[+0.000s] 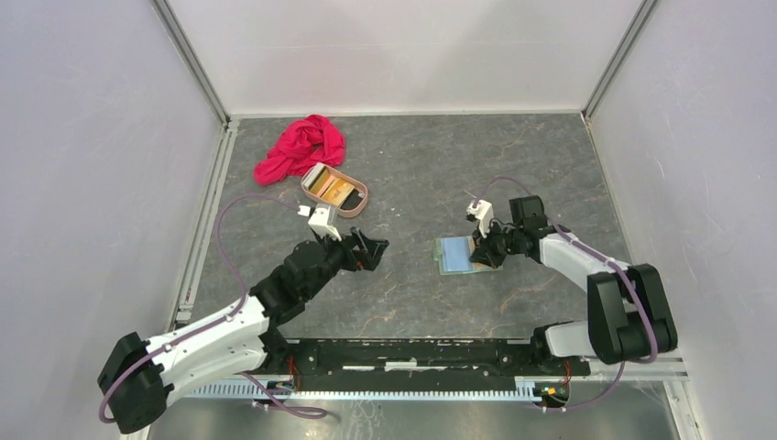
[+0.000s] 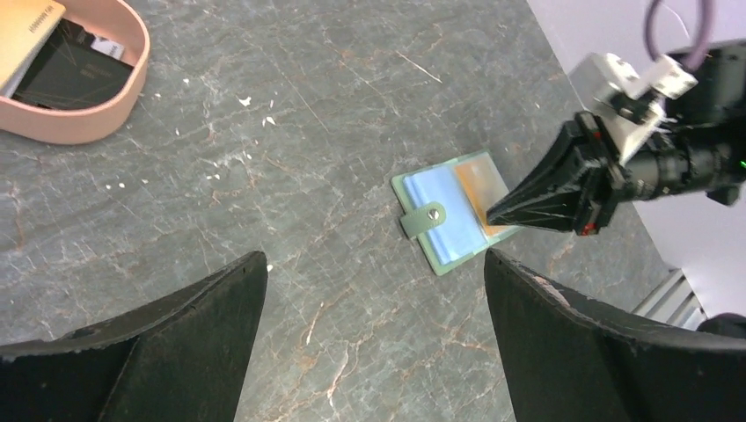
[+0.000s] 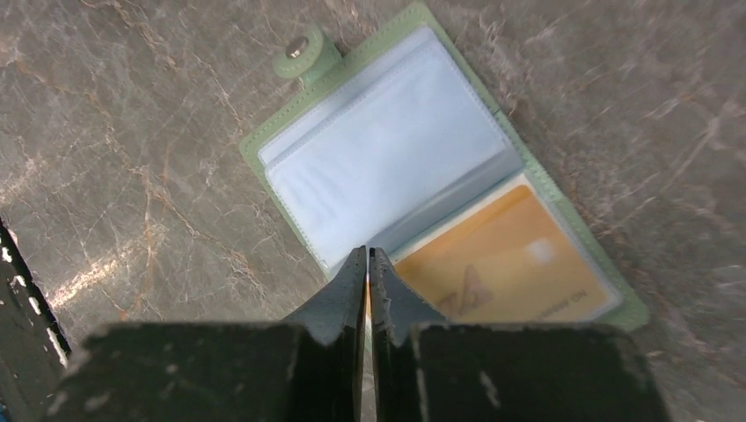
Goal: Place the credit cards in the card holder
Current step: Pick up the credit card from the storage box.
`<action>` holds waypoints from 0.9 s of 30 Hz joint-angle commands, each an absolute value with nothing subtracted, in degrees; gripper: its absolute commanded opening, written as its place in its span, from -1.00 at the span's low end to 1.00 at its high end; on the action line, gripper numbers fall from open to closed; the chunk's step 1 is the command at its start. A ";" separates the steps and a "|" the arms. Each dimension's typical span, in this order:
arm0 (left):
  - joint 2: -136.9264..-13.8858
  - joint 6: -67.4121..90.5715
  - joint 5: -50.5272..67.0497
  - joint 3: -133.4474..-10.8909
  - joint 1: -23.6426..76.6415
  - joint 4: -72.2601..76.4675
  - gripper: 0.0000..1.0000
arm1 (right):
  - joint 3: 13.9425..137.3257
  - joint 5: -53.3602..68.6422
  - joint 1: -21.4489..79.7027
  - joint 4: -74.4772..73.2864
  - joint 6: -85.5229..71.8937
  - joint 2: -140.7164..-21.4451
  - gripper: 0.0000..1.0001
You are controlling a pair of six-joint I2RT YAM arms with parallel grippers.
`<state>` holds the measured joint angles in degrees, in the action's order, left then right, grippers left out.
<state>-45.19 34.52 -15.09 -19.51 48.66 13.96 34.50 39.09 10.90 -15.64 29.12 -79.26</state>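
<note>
The sage-green card holder [image 1: 454, 254] [image 2: 435, 220] [image 3: 378, 167] lies open on the table, pale blue pockets up. An orange-gold credit card [image 3: 501, 264] [image 2: 482, 180] sits flat in its right-hand half. My right gripper [image 1: 478, 252] [image 2: 491, 215] [image 3: 368, 252] is shut, its tips down at the holder's fold beside that card's edge. More credit cards, in white, gold [image 2: 26, 31], orange and black, rest in the pinkish tray. My left gripper [image 1: 371, 249] [image 2: 374, 255] hangs wide open over bare table left of the holder, holding nothing.
The pinkish-tan oval tray [image 1: 357, 203] [image 2: 88, 119] stands at the back left of centre. A crumpled red cloth [image 1: 300, 147] lies behind it. White walls with metal rails close in the table on the left, right and far sides.
</note>
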 commanded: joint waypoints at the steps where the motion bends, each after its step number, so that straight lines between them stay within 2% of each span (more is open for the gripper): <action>1: -48.71 32.51 -10.89 -27.95 43.74 10.77 0.96 | 37.40 41.76 9.74 -16.99 33.07 -71.90 -0.75; 7: -59.97 34.61 9.82 -36.80 26.16 8.90 0.95 | 43.21 52.29 7.90 -21.85 34.91 -68.29 -0.42; 11: -71.82 31.08 19.31 -48.41 16.93 3.07 0.90 | 49.03 58.18 7.91 -23.08 33.56 -69.90 -0.05; 13: -77.07 23.99 17.58 -55.63 15.35 -4.25 0.85 | 48.77 60.04 7.96 -20.53 31.44 -71.02 0.01; 18: -89.81 6.71 -1.25 -75.23 15.34 -24.01 0.78 | 45.71 57.06 7.54 -19.95 34.63 -71.29 0.02; 23: -98.18 -8.52 -10.61 -81.44 15.38 -26.92 0.86 | 44.84 57.66 7.31 -21.15 35.91 -72.26 0.02; 27: -103.72 -12.66 -9.47 -85.13 14.11 -26.55 0.91 | 45.54 57.04 7.36 -22.47 36.69 -73.33 0.02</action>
